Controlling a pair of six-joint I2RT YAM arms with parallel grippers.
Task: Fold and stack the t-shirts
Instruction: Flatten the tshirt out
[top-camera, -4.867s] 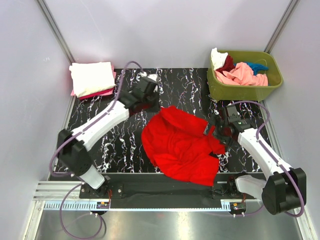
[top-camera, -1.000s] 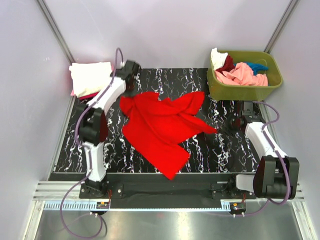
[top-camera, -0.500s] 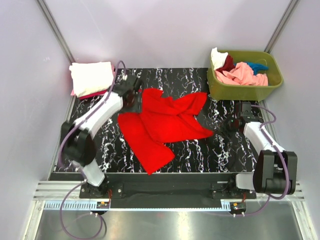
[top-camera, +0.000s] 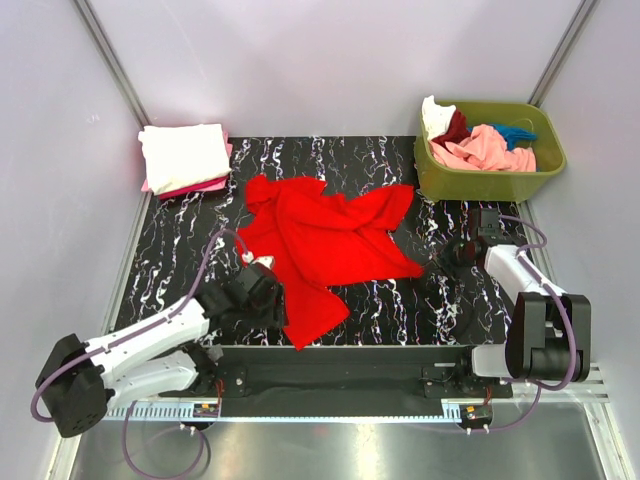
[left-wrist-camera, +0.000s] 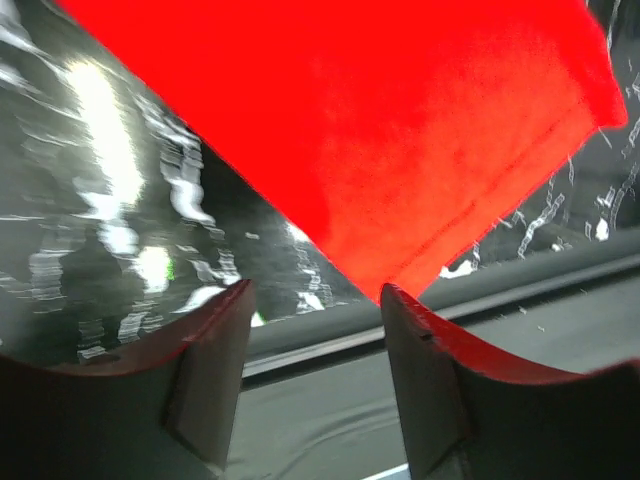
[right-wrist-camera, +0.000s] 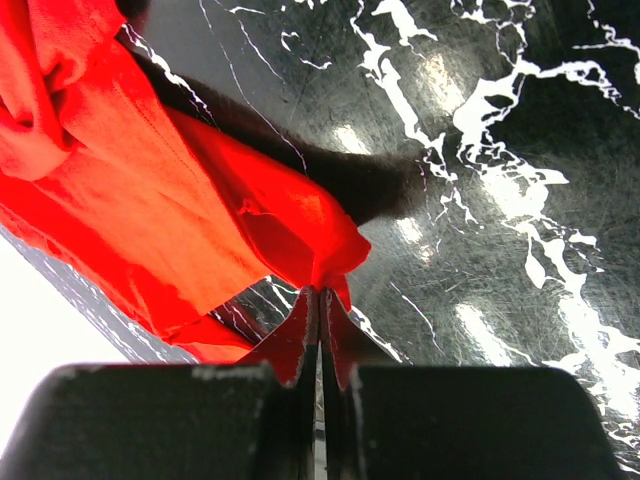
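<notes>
red shirt (top-camera: 320, 235) lies rumpled on the table (top-camera: 400, 305). right gripper (right-wrist-camera: 320, 300) pinches its 3 o'clock corner. left gripper (left-wrist-camera: 315, 290), fingers spread, sits at the 7 o'clock hem; dark tabletop shows at 5 o'clock.

The top view is bright and even, with weak shadows. In the left wrist view the glossy table (left-wrist-camera: 120, 180) shows smeared white glare at the left; the red t-shirt (left-wrist-camera: 380, 120) is oversaturated. In the right wrist view the lower left corner is burnt white.
</notes>
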